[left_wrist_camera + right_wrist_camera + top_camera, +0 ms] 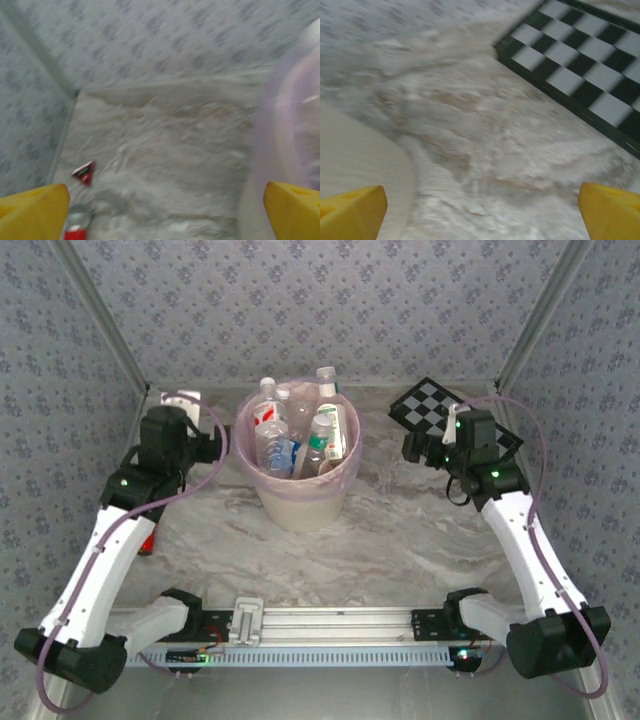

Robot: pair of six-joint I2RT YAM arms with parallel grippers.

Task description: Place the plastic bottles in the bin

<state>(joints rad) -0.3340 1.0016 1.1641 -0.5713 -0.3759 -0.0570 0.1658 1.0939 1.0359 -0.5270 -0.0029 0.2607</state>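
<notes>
On the marble tabletop (400, 530), the bin (300, 502) at upper centre held plastic bottles (298, 435), while the left gripper (165, 212) and right gripper (482, 212) gaped wide, empty.

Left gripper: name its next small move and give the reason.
Probably swing the left gripper away from the bin and down toward the lone plastic bottle, which shows some red and lies on the table at the wrist view's lower left. Its jaws are open and empty. The bin holds many bottles, and this one lies outside it.
</notes>
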